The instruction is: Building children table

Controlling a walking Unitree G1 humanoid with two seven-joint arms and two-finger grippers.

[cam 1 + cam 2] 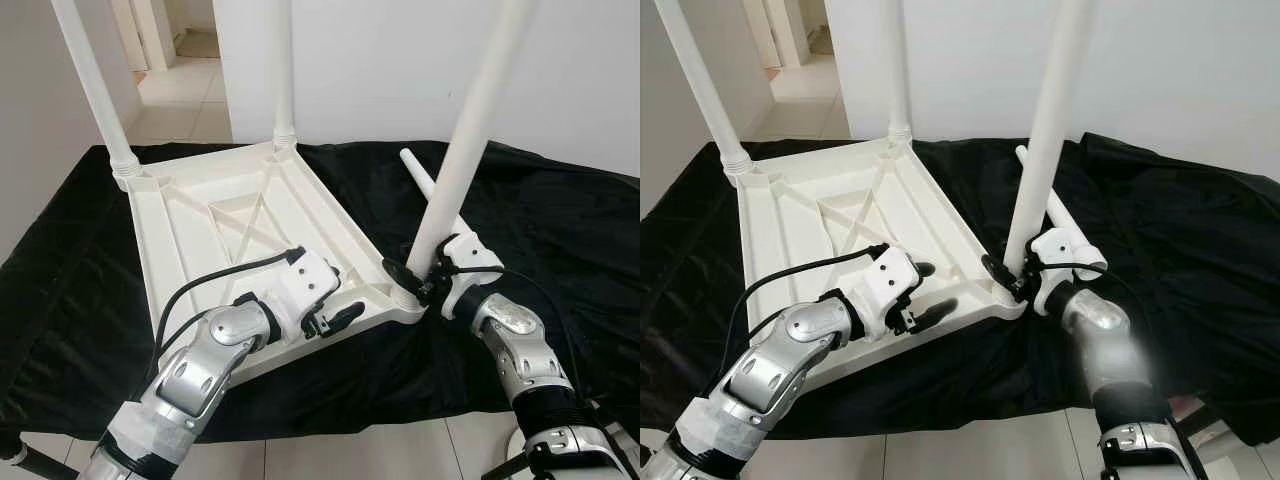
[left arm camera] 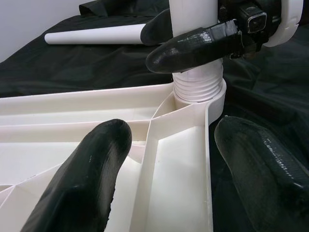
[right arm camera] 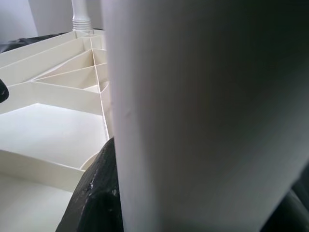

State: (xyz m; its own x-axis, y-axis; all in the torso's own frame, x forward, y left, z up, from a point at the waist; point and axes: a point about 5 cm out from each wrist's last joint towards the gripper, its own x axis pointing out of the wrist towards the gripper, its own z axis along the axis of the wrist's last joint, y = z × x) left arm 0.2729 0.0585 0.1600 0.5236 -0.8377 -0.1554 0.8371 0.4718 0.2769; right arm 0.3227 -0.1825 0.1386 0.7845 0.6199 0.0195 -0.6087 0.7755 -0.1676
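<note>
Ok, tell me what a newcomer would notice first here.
An upturned white tabletop on a black cloth, legs pointing up. The right gripper is shut on the near-corner leg; the left gripper straddles the tabletop's near rim. One loose leg lies on the cloth behind.

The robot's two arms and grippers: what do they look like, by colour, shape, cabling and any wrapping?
Both arms are jointed silver metal. Each ends in a white wrist housing carrying the left gripper and right gripper, with long, rounded, glossy black fingers. A black cable loops from the left forearm to its wrist housing; a thinner one runs at the right wrist. The left upper arm has white wrapping with a black band.
</note>
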